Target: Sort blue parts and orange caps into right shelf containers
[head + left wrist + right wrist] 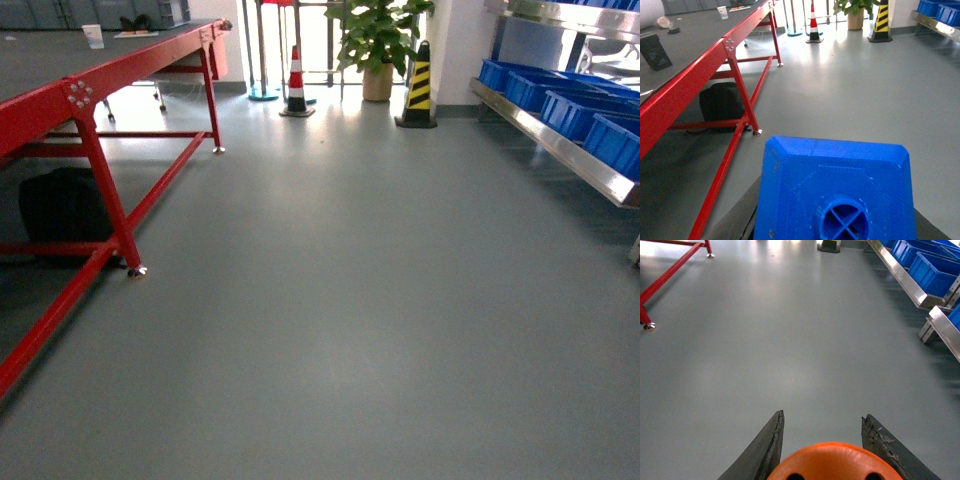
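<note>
Grey floor (pixel 350 300) open between red table (pixel 90 100), steel shelf (pixel 560 150)

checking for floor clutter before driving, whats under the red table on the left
A black bag sits on the floor under the red table, behind its leg. The tabletop and frame hide the floor farther left, so anything there cannot be seen.

Forward-facing head view and low wrist views, all sharing red table (pixel 100 90), shelf (pixel 900 275).
</note>
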Robot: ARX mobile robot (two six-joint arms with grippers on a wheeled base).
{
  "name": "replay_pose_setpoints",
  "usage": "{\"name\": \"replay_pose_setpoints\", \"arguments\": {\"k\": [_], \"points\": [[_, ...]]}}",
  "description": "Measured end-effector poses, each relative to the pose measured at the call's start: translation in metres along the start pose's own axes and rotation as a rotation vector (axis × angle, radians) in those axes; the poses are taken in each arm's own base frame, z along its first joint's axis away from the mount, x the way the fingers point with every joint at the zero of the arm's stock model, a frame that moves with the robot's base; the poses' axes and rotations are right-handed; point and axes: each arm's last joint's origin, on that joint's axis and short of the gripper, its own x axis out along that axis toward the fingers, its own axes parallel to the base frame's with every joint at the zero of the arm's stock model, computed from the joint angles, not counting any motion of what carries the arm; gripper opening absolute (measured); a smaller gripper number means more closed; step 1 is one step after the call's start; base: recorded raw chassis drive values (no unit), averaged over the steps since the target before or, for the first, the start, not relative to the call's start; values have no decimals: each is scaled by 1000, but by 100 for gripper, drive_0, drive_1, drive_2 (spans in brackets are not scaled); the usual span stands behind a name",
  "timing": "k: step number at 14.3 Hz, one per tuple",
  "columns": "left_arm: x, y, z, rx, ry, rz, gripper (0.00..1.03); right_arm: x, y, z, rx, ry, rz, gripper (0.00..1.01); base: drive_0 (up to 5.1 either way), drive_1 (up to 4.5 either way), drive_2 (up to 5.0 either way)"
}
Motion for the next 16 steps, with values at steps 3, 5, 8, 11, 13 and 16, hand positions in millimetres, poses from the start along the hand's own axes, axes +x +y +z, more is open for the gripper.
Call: {"name": "replay_pose_setpoints", "arguments": {"k": [3,5,8,11,13,16], "points": [[0,0,-1,-1,5,0,45,0,0,0,0,-1,0,41,-6,426,-438],[0,0,0,0,-2,0,45,0,0,0,1,-5,0,41,-6,426,-438],[0,0,0,1,-5,2,45,0,0,1,1,-6,0,41,-6,426,-438],[0,0,0,0,1,1,45,0,0,0,0,-2,0,41,-6,426,-438],[0,0,0,0,0,1,45,0,0,0,0,-2,0,41,-6,426,-438],[0,0,0,0,0,1,45,0,0,0,-1,3,0,41,-6,426,-438]]}}
